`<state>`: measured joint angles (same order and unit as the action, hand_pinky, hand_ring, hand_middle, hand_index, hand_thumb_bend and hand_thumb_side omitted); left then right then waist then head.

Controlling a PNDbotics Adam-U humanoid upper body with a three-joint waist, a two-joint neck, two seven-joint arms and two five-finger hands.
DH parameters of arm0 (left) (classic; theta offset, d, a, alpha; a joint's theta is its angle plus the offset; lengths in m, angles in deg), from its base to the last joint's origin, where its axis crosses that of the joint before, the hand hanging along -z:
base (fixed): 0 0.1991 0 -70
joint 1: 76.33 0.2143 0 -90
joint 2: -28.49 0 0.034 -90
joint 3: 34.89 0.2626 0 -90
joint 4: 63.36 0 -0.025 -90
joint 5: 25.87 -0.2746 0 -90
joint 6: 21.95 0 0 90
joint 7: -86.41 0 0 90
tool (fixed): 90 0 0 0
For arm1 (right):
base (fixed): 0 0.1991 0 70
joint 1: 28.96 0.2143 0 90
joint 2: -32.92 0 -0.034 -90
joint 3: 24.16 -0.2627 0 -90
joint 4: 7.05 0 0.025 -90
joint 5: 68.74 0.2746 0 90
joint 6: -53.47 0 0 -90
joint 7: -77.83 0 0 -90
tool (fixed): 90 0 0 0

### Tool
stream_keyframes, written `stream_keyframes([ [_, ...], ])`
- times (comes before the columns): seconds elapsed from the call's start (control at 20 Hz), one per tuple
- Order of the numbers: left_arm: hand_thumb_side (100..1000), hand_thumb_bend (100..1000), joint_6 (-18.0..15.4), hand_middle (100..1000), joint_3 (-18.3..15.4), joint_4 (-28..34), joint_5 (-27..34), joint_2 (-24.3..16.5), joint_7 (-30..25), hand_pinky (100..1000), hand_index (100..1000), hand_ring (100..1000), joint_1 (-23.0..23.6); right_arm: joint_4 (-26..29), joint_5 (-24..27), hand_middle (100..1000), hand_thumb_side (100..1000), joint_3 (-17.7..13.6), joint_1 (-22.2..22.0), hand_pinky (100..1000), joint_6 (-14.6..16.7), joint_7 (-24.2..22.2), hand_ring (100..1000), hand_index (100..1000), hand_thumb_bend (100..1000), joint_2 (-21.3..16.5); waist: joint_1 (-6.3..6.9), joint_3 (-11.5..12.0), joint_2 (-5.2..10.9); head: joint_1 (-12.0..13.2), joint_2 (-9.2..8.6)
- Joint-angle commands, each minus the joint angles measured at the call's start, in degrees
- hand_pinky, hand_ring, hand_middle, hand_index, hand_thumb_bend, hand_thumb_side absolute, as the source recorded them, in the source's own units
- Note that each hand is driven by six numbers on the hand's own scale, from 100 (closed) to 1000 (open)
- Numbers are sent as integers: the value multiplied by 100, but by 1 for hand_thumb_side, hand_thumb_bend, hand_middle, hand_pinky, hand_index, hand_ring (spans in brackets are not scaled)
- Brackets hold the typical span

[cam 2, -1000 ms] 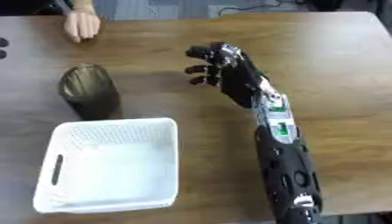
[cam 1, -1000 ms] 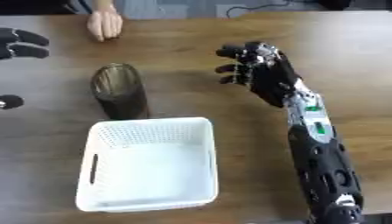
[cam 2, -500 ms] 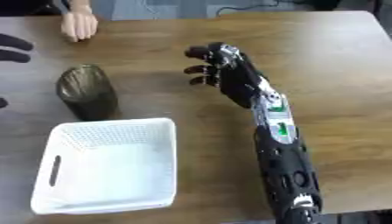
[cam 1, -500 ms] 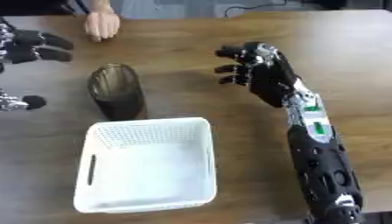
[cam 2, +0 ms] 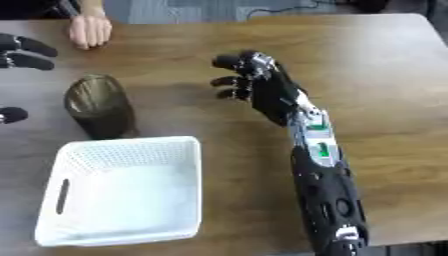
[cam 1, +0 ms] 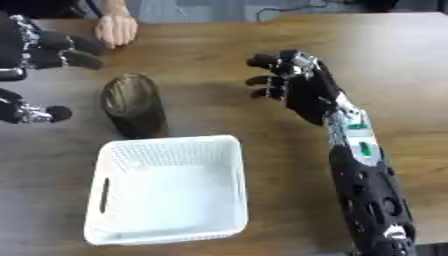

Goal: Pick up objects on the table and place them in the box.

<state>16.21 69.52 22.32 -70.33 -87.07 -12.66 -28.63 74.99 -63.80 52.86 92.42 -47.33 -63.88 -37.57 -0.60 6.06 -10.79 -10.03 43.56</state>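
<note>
A dark, see-through tumbler (cam 1: 133, 105) stands upright on the wooden table just behind the white mesh box (cam 1: 166, 192). The box holds nothing. My left hand (cam 1: 39, 52) comes in from the left edge, open, with fingers above and thumb below, a short way left of the tumbler and not touching it. My right hand (cam 1: 293, 85) hovers over the middle of the table to the right of the tumbler, fingers loosely spread and holding nothing.
A person's bare hand (cam 1: 115, 29) rests on the far edge of the table behind the tumbler. My right forearm (cam 1: 363, 165) runs down the right side of the view beside the box. Cables lie beyond the table's far edge.
My left hand has moved in from the left edge toward the tumbler. The right hand, tumbler and box have stayed where they were.
</note>
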Motion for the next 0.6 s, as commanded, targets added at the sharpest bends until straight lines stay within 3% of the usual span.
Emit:
stream_keyframes([
  [0.05,224,338,-13,846,-19,98,97,-52,-107,100,918,168,-159,77,-20,959,1000,18,101,782,-13,-26,832,944,100,-10,28,2,79,53,-67],
  [0.6,214,317,-13,843,44,30,278,247,-382,100,917,162,-318,83,-23,959,1000,21,119,781,-10,-26,831,943,100,8,13,-37,62,89,-138],
])
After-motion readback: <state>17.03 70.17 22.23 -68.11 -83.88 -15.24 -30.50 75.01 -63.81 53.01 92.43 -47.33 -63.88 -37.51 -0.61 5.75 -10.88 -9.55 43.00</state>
